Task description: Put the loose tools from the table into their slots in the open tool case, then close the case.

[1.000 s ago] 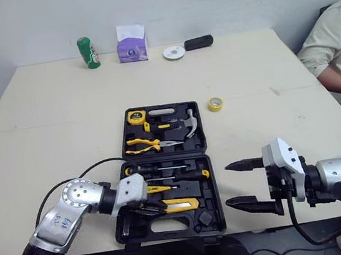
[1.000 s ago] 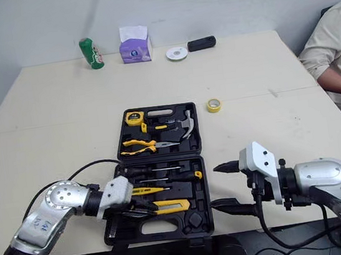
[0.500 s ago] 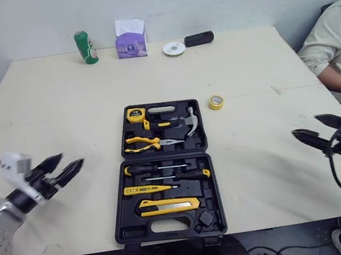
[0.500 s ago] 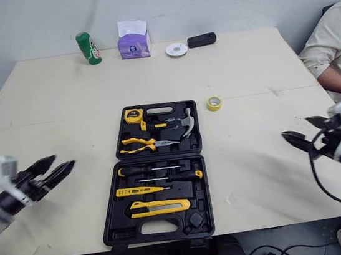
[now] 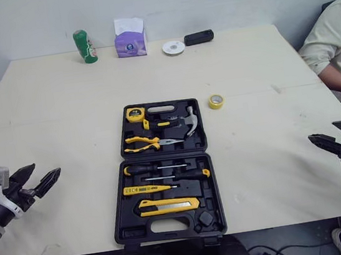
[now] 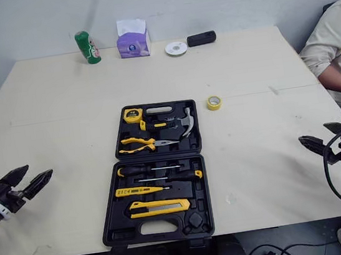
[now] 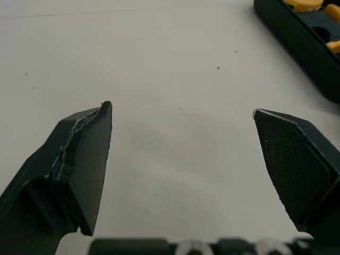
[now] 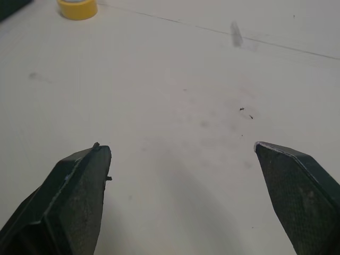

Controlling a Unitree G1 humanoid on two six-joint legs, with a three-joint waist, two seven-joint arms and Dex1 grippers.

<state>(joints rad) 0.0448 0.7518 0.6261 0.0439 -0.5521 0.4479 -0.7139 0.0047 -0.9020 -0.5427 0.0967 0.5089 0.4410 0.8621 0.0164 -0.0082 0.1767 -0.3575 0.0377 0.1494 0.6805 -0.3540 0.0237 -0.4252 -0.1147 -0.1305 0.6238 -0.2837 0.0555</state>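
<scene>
The black tool case point(image 5: 163, 169) lies open in the middle of the table near the front edge. Its far half holds a tape measure point(image 5: 135, 114), a hammer point(image 5: 188, 121) and yellow-handled pliers point(image 5: 142, 144). Its near half holds screwdrivers point(image 5: 163, 166), a yellow tester point(image 5: 147, 189) and a yellow knife point(image 5: 168, 204). My left gripper point(image 5: 37, 178) stands open at the table's left edge, well clear of the case, nothing between its fingers. At the right edge my right gripper point(image 5: 333, 134) is open and empty too. A corner of the case point(image 7: 297, 37) is visible in the left wrist view.
A yellow tape roll point(image 5: 215, 101) lies just right of the case. Along the back edge stand a green can point(image 5: 85, 47), a purple tissue box point(image 5: 131, 41), a white disc point(image 5: 173, 48) and a black object point(image 5: 199, 37). A person point(image 5: 336, 49) sits at the far right.
My left gripper left the case's near half, opened and swung out to the table's left edge. The right gripper drew back from beside the case to the right edge, still open.
</scene>
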